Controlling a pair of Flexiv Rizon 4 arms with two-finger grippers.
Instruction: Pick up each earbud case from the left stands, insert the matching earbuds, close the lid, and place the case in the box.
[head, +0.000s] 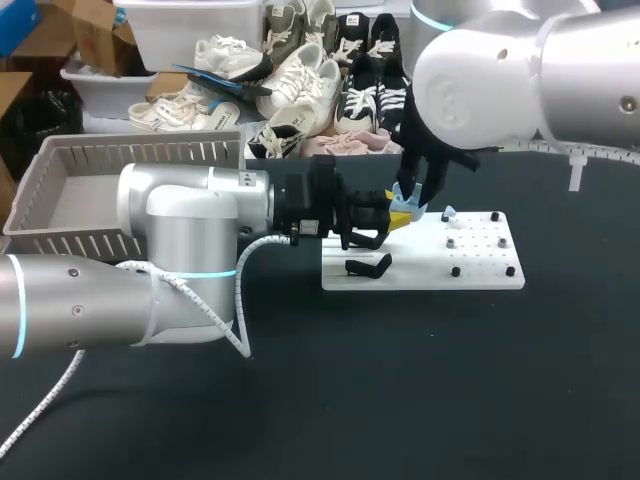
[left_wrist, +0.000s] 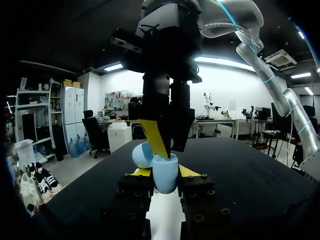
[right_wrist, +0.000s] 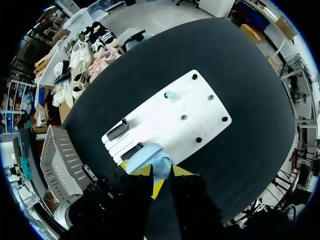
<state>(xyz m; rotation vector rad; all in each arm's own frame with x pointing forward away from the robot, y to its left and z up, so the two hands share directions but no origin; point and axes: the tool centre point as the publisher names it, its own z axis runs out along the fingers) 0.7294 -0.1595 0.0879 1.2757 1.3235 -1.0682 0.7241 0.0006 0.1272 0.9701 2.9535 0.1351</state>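
Grips open light-blue earbud case (left_wrist: 165, 176) in left gripper (left_wrist: 165, 171), over white board's (head: 480, 272) left half. Sets right gripper (right_wrist: 161, 172) against case from above; cannot tell its grip. Sees box (head: 140, 148) well apart, at table's (head: 420, 390) back-left corner.

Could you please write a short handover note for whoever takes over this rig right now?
Left gripper: shut on the light blue plastic earbud case, lid open, over the white peg board's end.
Right gripper: directly over the open case; grip unclear.
One light blue earbud lies on the board.
Done: case picked up.
To do: seat earbuds, close lid, put case in the grey slatted basket.
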